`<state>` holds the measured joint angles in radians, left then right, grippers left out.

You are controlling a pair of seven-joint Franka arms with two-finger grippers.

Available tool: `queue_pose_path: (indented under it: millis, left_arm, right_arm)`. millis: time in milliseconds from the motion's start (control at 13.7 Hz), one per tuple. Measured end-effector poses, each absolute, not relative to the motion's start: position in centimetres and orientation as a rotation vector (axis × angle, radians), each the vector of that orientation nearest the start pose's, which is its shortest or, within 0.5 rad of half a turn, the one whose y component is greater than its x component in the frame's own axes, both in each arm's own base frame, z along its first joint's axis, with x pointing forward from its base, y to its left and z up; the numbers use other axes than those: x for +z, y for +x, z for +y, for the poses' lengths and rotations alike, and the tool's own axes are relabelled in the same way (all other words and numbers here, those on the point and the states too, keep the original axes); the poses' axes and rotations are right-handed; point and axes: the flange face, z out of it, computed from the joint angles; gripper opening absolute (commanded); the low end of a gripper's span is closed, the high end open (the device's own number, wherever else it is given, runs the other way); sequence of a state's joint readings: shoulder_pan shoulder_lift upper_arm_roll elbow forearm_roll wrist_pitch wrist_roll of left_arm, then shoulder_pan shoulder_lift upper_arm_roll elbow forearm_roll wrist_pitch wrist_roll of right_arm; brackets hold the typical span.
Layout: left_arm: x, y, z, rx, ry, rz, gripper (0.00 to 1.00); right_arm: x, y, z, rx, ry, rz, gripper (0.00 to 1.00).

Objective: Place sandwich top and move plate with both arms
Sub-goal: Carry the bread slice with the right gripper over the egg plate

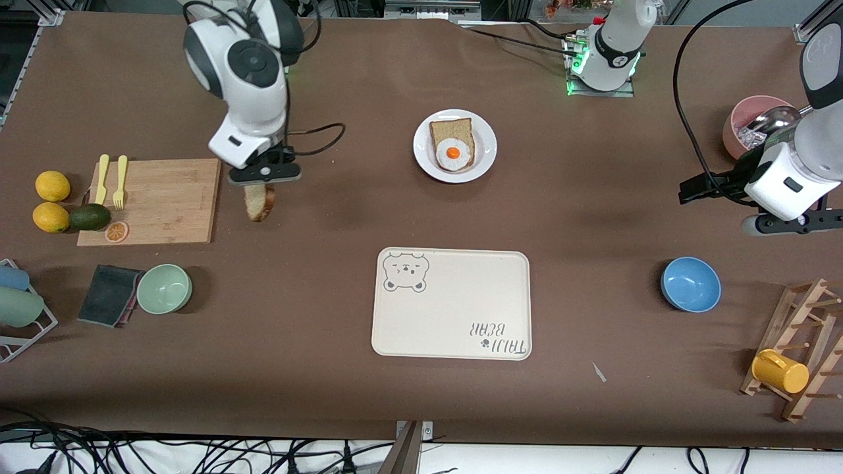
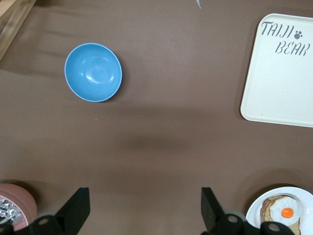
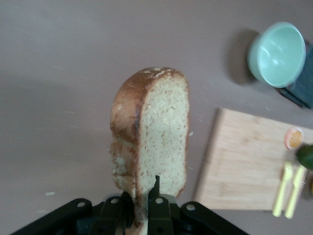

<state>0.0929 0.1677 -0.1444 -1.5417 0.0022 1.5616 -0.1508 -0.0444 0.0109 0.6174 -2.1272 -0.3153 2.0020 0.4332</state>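
The right gripper (image 1: 262,186) hung clamped on the bread slice (image 1: 258,202) edge-on beside the cutting board (image 1: 168,197), ready for carrying to the plate (image 1: 486,141), while the left gripper (image 2: 144,208) waited spread wide over bare table.

Front cam sits high, faces both robot bases, looks down on the whole table (image 1: 329,368) from some way off. Left wrist cam looks straight down from well above the table; it shares w/ the front view the blue bowl (image 2: 93,72), the cream tray (image 2: 279,73) and the plate (image 2: 257,208). Right wrist cam is very near the bread slice (image 3: 161,132); it shares w/ the front view the cutting board (image 3: 244,161) and the green bowl (image 3: 276,54).
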Motion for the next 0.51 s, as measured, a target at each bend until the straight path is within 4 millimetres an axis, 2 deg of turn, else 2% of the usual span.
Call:
queue_pose_path:
  millis: [146, 366, 512]
  left_arm:
    - [54.1, 59.6, -2.4, 0.234, -3.136, -0.156, 1.0]
    - [53.5, 59.9, -2.4, 0.247, -3.136, -0.156, 1.0]
    - [53.1, 60.0, -2.4, 0.255, -3.136, -0.155, 1.0]
  right_arm:
    - [41.3, 43.7, 31.7, -0.07, -3.379, -0.537, 0.0]
    - [41.0, 39.4, 39.3, -0.098, -3.346, -0.518, 0.0]
    - [41.2, 38.1, 42.7, -0.104, -3.323, -0.468, 0.0]
